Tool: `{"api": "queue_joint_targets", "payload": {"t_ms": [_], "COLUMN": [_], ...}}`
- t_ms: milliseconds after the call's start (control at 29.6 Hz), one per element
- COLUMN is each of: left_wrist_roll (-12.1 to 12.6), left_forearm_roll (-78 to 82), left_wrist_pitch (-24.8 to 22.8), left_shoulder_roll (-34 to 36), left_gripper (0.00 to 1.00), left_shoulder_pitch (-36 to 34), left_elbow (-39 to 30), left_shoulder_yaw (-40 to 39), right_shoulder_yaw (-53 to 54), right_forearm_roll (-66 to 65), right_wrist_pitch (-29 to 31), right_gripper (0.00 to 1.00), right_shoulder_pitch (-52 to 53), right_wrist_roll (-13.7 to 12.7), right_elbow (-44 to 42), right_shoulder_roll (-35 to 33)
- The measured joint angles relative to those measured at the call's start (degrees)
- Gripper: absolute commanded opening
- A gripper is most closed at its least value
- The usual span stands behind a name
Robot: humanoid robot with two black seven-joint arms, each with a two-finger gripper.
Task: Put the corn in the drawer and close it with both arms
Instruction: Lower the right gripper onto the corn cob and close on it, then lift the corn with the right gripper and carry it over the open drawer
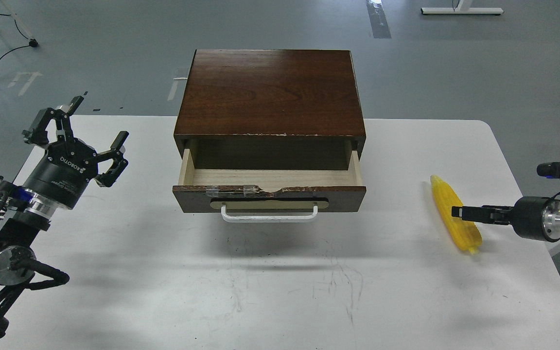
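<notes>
Corn [455,214] lies on the table [280,291], right of the open drawer [269,187]. Right gripper [455,212] overlaps it; grip state unclear. Left gripper [83,131] spread wide, far left.

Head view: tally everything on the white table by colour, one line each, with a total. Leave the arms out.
Yellow: 1, the corn, lying at the right gripper.
Dark brown: 1, the cabinet with its drawer pulled open.
Total: 2 on the table.
</notes>
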Motion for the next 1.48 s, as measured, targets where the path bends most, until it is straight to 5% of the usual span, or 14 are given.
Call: {"api": "queue_joint_targets", "payload": {"t_ms": [607,1080,1484], "left_wrist_roll": [0.0,0.0,-0.02], "left_forearm_roll": [0.0,0.0,0.0], "left_wrist_pitch": [0.0,0.0,0.0], "left_shoulder_roll": [0.19,0.49,0.78], "left_gripper": [0.99,0.99,0.99], "left_shoulder_pitch": [0.09,0.02,-0.04], "left_elbow": [-0.07,-0.13,-0.81], "left_shoulder_yaw": [0.01,0.01,-0.06], "right_shoulder_yaw": [-1.52,-3.14,-21.71], "right_forearm_roll": [0.12,1.32,0.43], "right_wrist_pitch": [-0.23,1.03,2.18], "right_gripper": [0.07,0.09,0.09], "right_shoulder_pitch": [0.42,28.77,57.24], "right_wrist_roll": [0.0,-0.01,0.01], "right_elbow": [0.57,10.77,20.26], "right_shoulder_roll": [0.95,-5.5,14.31]}}
